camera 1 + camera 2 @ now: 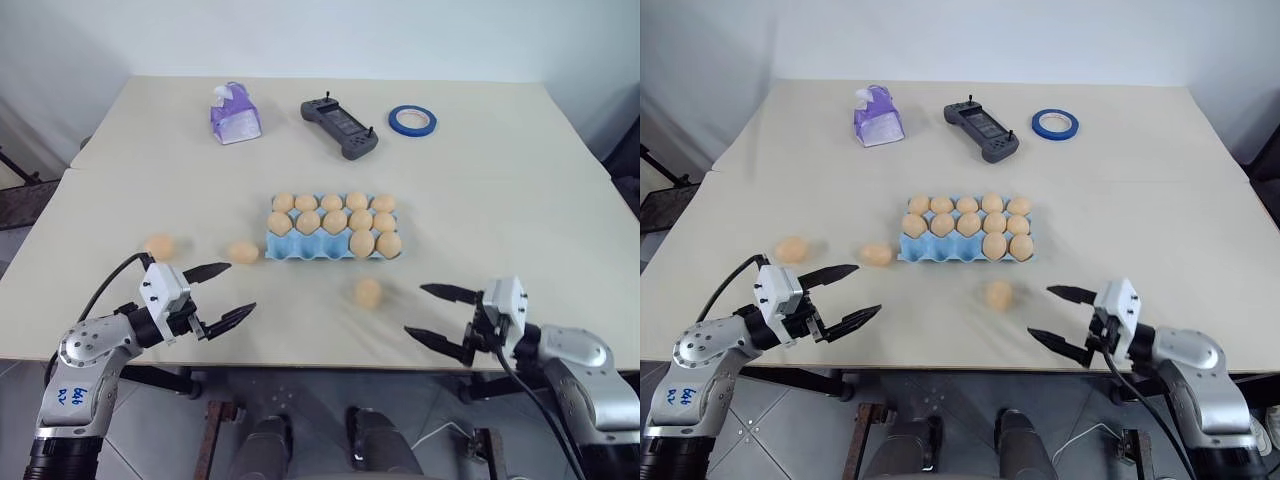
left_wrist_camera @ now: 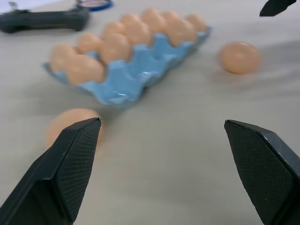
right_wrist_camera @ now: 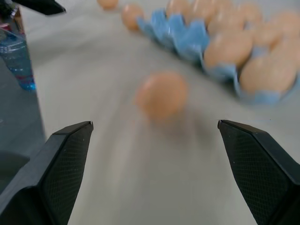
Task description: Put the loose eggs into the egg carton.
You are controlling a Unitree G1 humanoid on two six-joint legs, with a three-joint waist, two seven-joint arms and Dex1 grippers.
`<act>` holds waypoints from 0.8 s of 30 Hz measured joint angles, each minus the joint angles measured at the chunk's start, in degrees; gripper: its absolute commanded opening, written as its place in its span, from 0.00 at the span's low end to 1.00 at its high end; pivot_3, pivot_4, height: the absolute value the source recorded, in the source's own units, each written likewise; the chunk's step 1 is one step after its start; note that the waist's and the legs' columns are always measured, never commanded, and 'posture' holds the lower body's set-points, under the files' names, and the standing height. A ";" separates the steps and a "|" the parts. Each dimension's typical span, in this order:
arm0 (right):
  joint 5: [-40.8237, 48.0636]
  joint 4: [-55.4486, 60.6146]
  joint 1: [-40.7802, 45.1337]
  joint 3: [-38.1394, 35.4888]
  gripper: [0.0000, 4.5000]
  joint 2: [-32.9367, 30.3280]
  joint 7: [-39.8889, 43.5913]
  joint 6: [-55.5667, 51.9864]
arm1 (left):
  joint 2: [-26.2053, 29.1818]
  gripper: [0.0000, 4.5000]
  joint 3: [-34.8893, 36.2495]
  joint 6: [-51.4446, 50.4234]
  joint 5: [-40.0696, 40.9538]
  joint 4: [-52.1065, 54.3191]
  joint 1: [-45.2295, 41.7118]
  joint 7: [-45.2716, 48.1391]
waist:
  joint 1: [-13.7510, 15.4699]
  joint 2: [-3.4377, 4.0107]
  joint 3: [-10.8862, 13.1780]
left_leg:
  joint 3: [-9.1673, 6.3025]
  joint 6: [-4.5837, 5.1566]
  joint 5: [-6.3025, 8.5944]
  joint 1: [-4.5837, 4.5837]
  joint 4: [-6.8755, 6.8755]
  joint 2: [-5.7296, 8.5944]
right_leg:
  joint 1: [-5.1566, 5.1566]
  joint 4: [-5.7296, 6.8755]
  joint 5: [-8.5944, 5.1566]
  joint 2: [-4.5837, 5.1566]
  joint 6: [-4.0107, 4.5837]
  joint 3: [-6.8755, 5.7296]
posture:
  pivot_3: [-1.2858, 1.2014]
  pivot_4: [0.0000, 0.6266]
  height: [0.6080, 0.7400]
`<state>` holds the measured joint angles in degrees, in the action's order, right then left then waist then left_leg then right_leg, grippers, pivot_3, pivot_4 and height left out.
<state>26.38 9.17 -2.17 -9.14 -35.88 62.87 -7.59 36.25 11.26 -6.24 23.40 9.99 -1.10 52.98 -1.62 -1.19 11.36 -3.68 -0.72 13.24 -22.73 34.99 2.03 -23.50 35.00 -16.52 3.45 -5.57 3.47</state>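
The right gripper [image 1: 437,312] has its two black fingers spread wide and holds nothing, and so does the left gripper [image 1: 219,293]. Both hang low at the near edge of the bench [image 1: 500,180], on the near side of the egg carton [image 1: 331,246]. The blue egg carton sits in the middle of the bench with eggs in its two far rows and two more in its near row, so three cups in the near row look empty. Three loose eggs lie on the bench: one egg [image 1: 367,292] just in front of the carton, one egg [image 1: 242,252] just beside the carton's left end, and one egg [image 1: 159,246] farther out to the carton's left. Eggs are round and smooth, so I think a poke from a finger could make one roll away, maybe off the near edge. A squeeze that is too hard could crack a shell. If an egg is let go too high above the carton, it might bounce out or bump an egg that is already in. A gripper could also push the light carton and shake the eggs. Behind the carton sit a purple tissue pack [image 1: 234,115], a dark controller [image 1: 339,126] and a blue tape roll [image 1: 412,121]. There is blue writing on the left arm [image 1: 70,400], but I cannot read it.
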 measured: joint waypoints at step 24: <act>-12.45 -15.24 19.97 16.03 0.91 10.70 -9.41 0.42 | -0.62 1.00 -2.86 3.85 -0.02 -3.50 -0.43 4.19 | 0.13 -0.01 0.00 | 0.26 0.00 -0.01 -0.04 0.01 -0.23 | -0.09 -0.02 0.16 0.04 -0.17 -0.07 | 0.52 0.24 1.00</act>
<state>13.93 -6.08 17.80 6.89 -25.18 53.46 -7.17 35.63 8.40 -2.39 23.38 6.49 -1.54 57.17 -1.49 -1.21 11.36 -3.42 -0.71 13.23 -22.77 34.99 1.80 -23.59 34.98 -16.36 3.49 -5.74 3.40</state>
